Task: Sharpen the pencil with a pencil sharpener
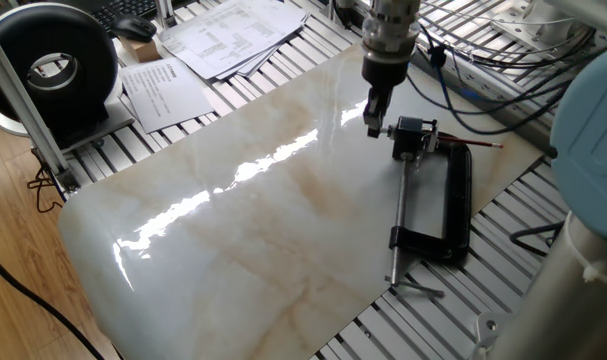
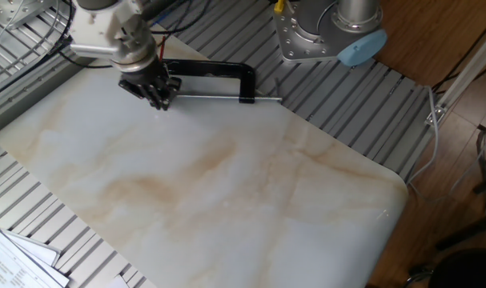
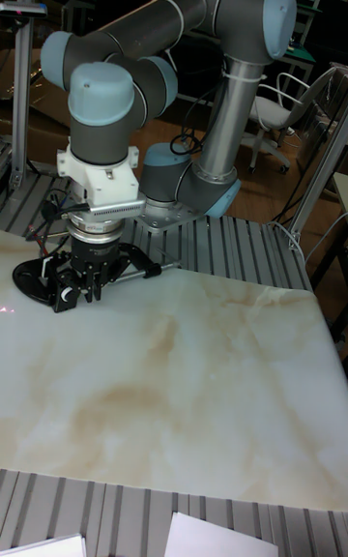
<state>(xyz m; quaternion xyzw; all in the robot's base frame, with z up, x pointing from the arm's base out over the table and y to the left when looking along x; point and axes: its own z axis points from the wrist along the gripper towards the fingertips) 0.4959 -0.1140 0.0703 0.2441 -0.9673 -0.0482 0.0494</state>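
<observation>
The pencil sharpener (image 1: 413,135) is a small black-and-silver block held at the screw end of the black clamp (image 1: 454,205). The thin red-brown pencil (image 1: 470,144) lies level behind it, one end at the sharpener and the other pointing right. My gripper (image 1: 373,124) hangs just left of the sharpener, its fingers drawn together to a narrow tip with nothing visible between them. In the other fixed view the gripper (image 2: 158,101) covers the sharpener at the clamp's (image 2: 214,72) left end. The tall fixed view shows the gripper (image 3: 79,294) low over the clamp (image 3: 29,277).
The clamp's steel screw rod (image 1: 399,215) runs toward the marble slab's (image 1: 243,230) near edge. Cables (image 1: 483,65) trail behind the arm. Papers (image 1: 223,30) and a black round device (image 1: 53,65) lie at the far left. The arm's base (image 2: 331,32) stands beyond the clamp.
</observation>
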